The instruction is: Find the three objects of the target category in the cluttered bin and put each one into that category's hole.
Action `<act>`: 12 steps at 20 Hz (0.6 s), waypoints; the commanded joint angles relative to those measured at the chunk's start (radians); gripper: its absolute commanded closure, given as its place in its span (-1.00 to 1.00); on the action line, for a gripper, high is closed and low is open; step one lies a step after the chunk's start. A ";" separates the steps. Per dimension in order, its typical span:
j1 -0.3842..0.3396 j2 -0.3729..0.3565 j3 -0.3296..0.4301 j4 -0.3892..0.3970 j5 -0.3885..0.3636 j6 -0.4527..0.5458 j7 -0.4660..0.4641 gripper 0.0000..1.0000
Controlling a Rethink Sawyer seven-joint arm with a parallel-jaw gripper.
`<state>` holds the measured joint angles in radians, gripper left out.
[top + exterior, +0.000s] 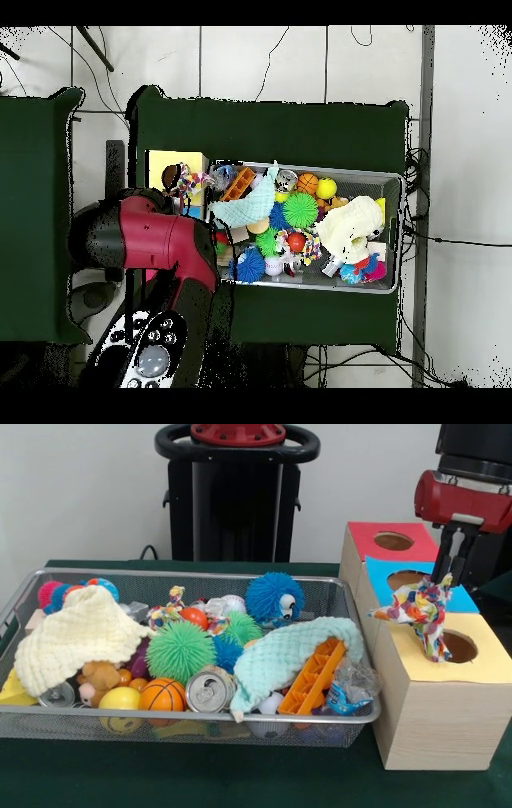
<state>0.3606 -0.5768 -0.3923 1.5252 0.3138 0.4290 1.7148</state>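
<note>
A multicoloured patterned cloth (422, 613) hangs from my gripper (443, 584), which is shut on its top. It dangles just left of the round hole (461, 646) in the yellow-topped box (480, 664), its lower end touching the box top. In the overhead view the same cloth (188, 182) lies at the edge of the yellow box (163, 160), and the red arm (150, 235) covers the gripper. In the wire bin (200, 574) lie a cream knitted cloth (76, 634) at the left and a mint knitted cloth (284, 652) draped over an orange plastic piece (314, 676).
Behind the yellow box stand a blue-topped box (380, 572) and a red-topped box (368, 532), each with a hole. The bin also holds a green spiky ball (178, 650), a blue spiky ball (272, 596), a small basketball (162, 694), a can (210, 690) and several other toys.
</note>
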 commanded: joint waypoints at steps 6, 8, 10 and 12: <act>-0.076 0.029 0.124 0.087 0.043 0.007 0.215 1.00; -0.080 0.029 0.128 0.088 0.042 0.004 0.214 1.00; -0.102 0.016 0.161 0.116 0.049 -0.029 0.205 1.00; -0.110 0.014 0.173 0.125 0.050 -0.042 0.203 1.00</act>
<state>0.3069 -0.5793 -0.3679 1.5317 0.3212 0.4286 1.7148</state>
